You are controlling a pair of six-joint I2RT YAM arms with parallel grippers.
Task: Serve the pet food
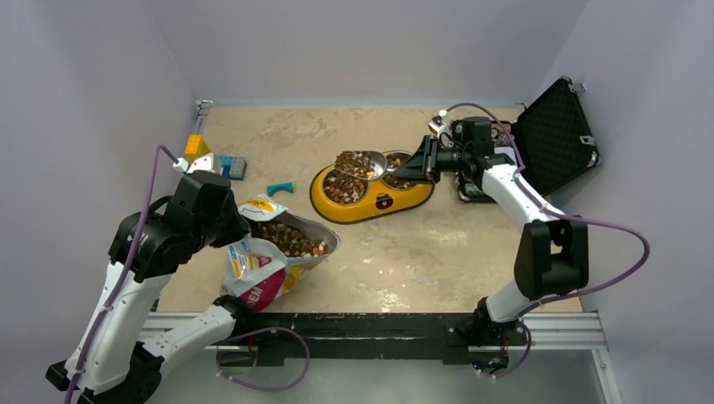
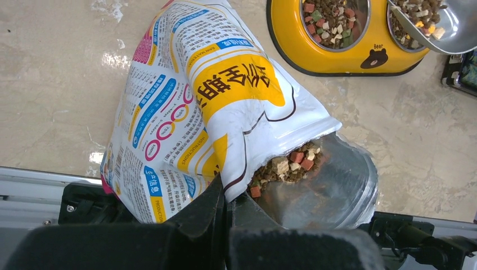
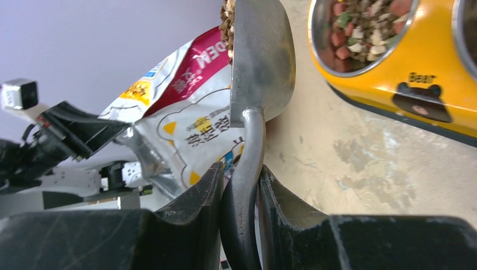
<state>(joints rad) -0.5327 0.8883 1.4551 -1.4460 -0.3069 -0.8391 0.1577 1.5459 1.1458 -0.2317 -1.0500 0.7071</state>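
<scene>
Serving step: right gripper clamping scoop handle, holding kibble over bowl, 12 o'clock of desk centre. Left gripper pinching bag mouth, 8 o'clock. Next: tipping scoop, staying above dish.

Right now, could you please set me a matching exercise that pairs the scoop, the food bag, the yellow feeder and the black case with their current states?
Things:
1. metal scoop
2. food bag
3. yellow feeder
4. black case

States:
A. standing open at the far right
B. gripped at its open mouth by the left gripper
C. holding pet food in both bowls
D. heaped full, clamped in the right gripper

Pairs: 1-D, 2-B, 3-C, 4-A
</scene>
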